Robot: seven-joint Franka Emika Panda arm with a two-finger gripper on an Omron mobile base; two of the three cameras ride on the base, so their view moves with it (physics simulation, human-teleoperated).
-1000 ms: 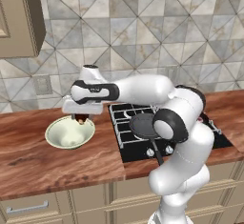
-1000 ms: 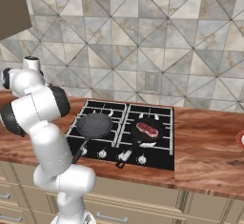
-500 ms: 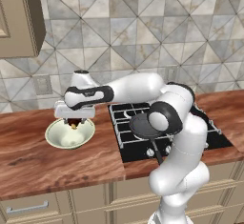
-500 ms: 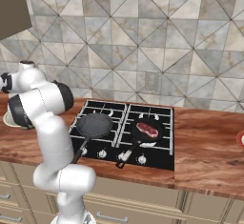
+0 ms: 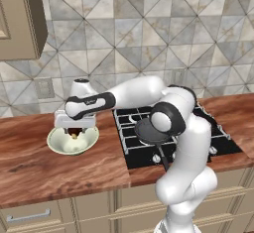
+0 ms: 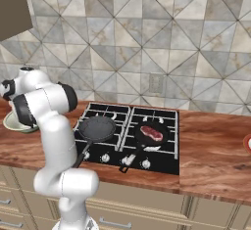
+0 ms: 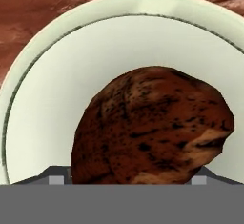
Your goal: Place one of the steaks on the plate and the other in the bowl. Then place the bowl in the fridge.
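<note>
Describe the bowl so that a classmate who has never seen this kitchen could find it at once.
Look at the wooden counter left of the black stove. The bowl sits there under the gripper, with a steak over it. It is wide and pale cream-green, unlike the black pans.

- It is a home kitchen
- A black stove (image 6: 128, 135) sits in a brown wooden counter (image 5: 54, 167)
- Grey tiles (image 6: 147, 43) cover the wall
- Drawers (image 5: 30, 216) and a cupboard (image 5: 17, 21) are there too

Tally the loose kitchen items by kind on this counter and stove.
Steaks: 2 — one over the bowl, one in a pan
Bowl: 1
Frying pans: 2 —
Plate: 1
Total: 6
</note>
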